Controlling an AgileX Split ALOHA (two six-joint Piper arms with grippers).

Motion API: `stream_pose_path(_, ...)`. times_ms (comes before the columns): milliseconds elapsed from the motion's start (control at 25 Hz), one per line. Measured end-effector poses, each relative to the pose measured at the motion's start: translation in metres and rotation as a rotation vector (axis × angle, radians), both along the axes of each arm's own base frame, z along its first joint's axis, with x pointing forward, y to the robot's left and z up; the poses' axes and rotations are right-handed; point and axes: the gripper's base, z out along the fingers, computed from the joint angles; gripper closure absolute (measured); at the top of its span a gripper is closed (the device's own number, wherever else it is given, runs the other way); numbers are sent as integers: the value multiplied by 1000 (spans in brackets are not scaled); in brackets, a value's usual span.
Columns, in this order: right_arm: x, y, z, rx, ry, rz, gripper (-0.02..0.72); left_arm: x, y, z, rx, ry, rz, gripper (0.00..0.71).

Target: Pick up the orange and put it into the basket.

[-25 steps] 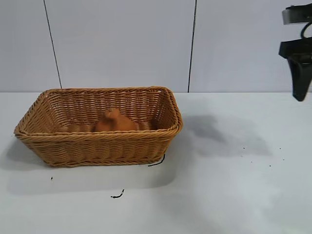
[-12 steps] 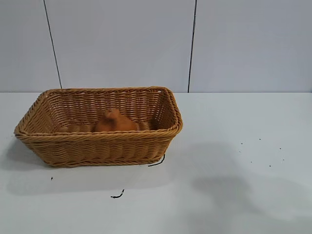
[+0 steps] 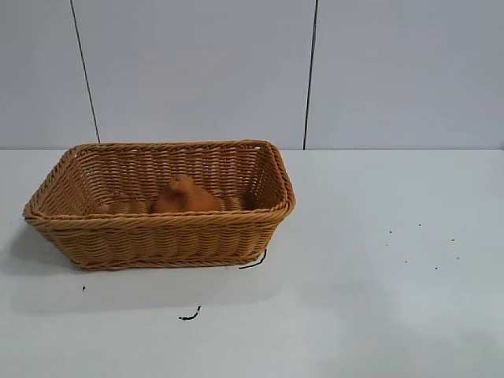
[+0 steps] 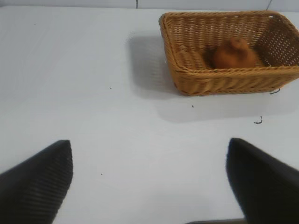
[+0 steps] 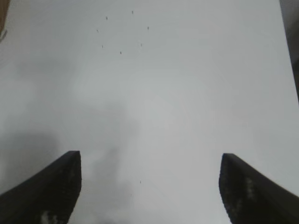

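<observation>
The orange [image 3: 184, 197], a matte orange-brown lump with a knobby tip, lies inside the tan wicker basket [image 3: 157, 228] at the left of the table. Both also show in the left wrist view, the orange [image 4: 233, 53] in the basket [image 4: 219, 79]. Neither arm shows in the exterior view. My left gripper [image 4: 149, 147] is open and empty over bare table, well away from the basket. My right gripper [image 5: 149, 158] is open and empty above bare table on the right side.
Small black scraps lie on the white table in front of the basket [image 3: 189, 315] and at its corner [image 3: 253, 261]. Tiny dark specks dot the right side [image 3: 417, 244]. A panelled grey wall stands behind.
The right arm, seen at the top right edge one second ago, has left the exterior view. Its shadow slid across the table and is gone. Basket and orange have not moved.
</observation>
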Motion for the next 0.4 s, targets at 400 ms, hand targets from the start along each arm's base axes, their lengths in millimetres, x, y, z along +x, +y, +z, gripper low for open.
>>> stream_pose_path(400, -5, 0, 0, -2, -29, 1, 121, 0, 0, 0, 0, 0, 0, 71)
